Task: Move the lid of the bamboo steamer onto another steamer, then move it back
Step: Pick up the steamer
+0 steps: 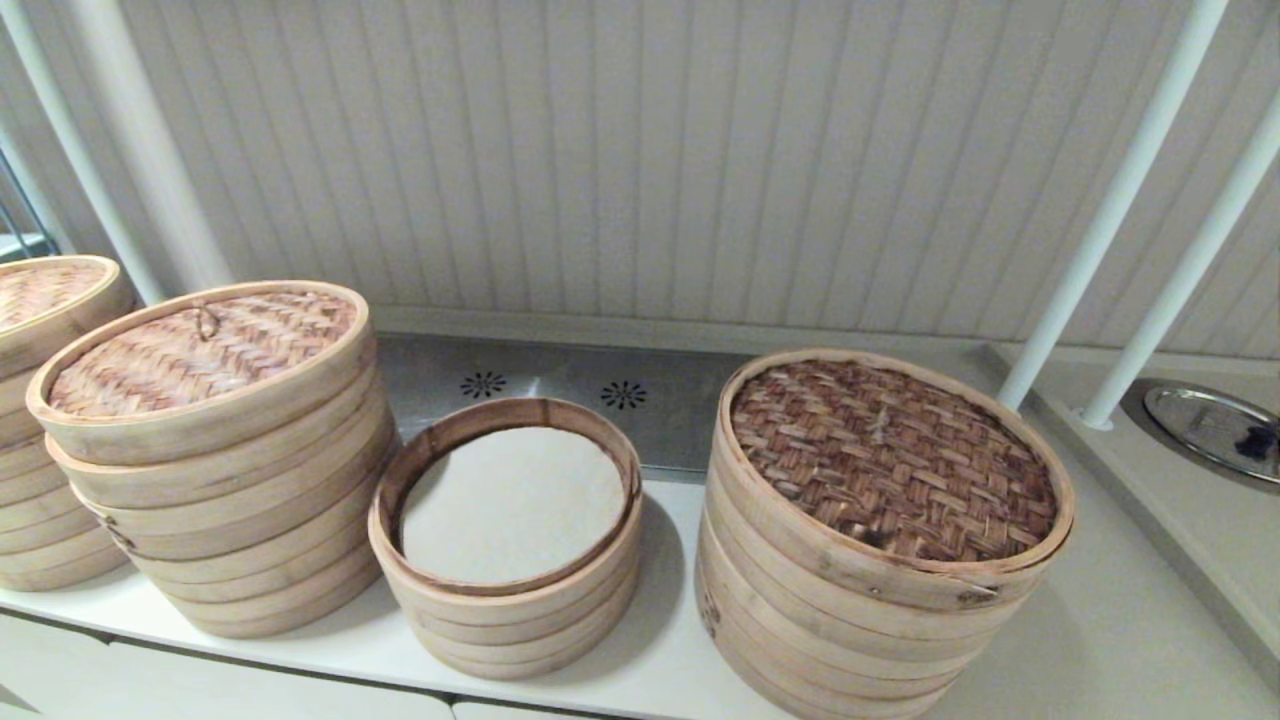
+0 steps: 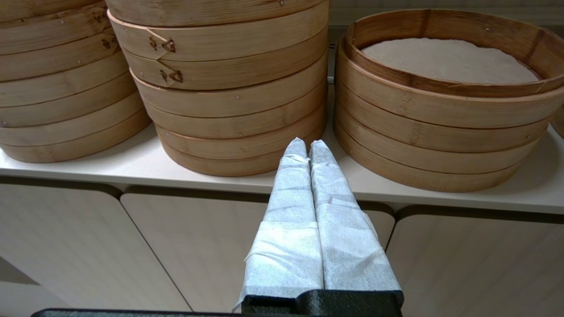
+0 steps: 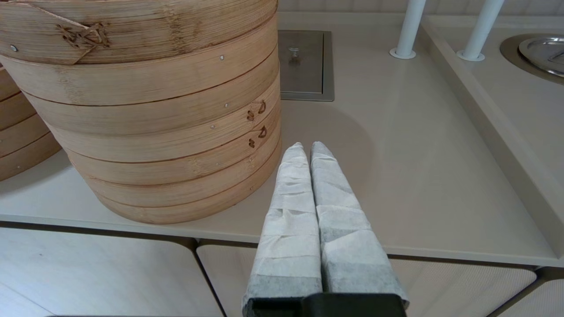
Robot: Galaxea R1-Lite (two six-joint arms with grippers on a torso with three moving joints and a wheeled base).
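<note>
lid: the bamboo steamer lid (image 1: 200,360) is round with a pale bamboo rim, a mottled tan-to-brown herringbone weave and a small loop handle toward its far side
lid place: on top of another steamer (image 1: 240,520), sitting a bit off-square to the tiers under it
another steamer: mid-sized stack of pale tiers on the tabletop (image 1: 660,650), left of centre, touching or nearly touching the neighbours on both sides
open steamer (image 1: 510,560): smallest stack, uncovered, with a white liner inside, just right of another steamer
wide steamer (image 1: 890,470): widest stack, with a dark brown woven top, on the right
far-left stack (image 1: 45,300): cut off by the frame edge, woven lid on
left gripper (image 2: 307,147): jaws pressed together and wrapped in white cloth, low in front of the tabletop edge, tips in line with the gap between another steamer and open steamer
right gripper (image 3: 307,149): jaws together, same white wrap, tips over the front edge of the tabletop, just beside the wide steamer's base
head view only: the woven tops, plus a metal strip (image 1: 560,390) with two flower-shaped holes behind the steamers
wrist views only: both grippers, and a fuller view of the cabinet doors (image 2: 79,246) under the tabletop and the stitched tier joints; the right wrist view also shows a square metal plate (image 3: 304,61)
both head and right wrist: white posts (image 1: 1110,210) and a round metal dish (image 1: 1215,430) at far right
</note>
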